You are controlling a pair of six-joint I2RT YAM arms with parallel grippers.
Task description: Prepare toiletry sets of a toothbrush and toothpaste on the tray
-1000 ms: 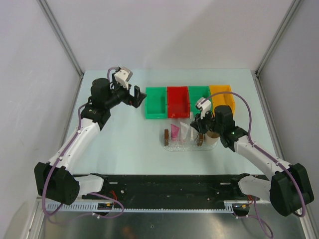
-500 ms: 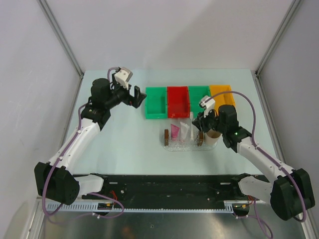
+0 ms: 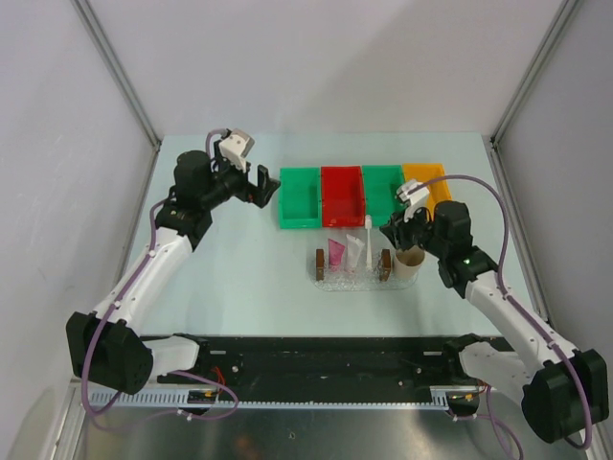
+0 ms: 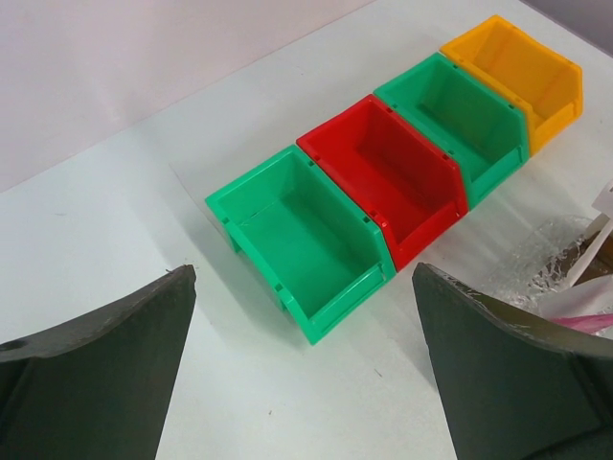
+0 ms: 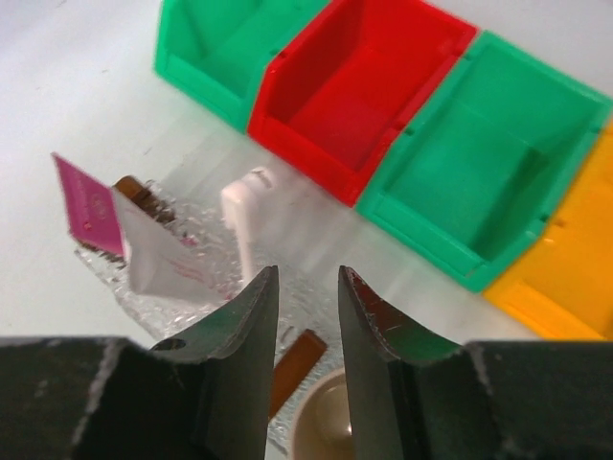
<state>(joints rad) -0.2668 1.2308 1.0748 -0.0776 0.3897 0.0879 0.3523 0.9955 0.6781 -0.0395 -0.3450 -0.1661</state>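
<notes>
Right tool (image 5: 306,284): jaws a narrow gap apart with nothing between them, poised over the right end of the tray (image 3: 351,281).
Left tool (image 3: 261,185): jaws spread wide and empty, hanging at the far left, just left of the left green bin (image 3: 299,198).
Toothbrush (image 3: 366,241): stands upright in the tray's right half, head up.
Toothpaste (image 3: 337,252): lies in the tray just left of the toothbrush, with a separate magenta tube to its left.
Stage: judged from this, one set is put down and the right tool has let go.
Risk, brush: the toothbrush stands upright, so a finger catching it on the way up could tip it over.
Risk, tray: it looks light, so a sideways nudge could slide it and spill the several items in it.
Risk, cup: the beige cup (image 3: 409,263) stands in the tray's right end, under the right wrist, and a low retreat could topple it.
In the way: the second green bin (image 3: 381,187) and yellow bin (image 3: 426,184) sit just beyond the right tool and block a low move farther out.
Table (image 3: 230,278): open surface near left of the tray.
</notes>
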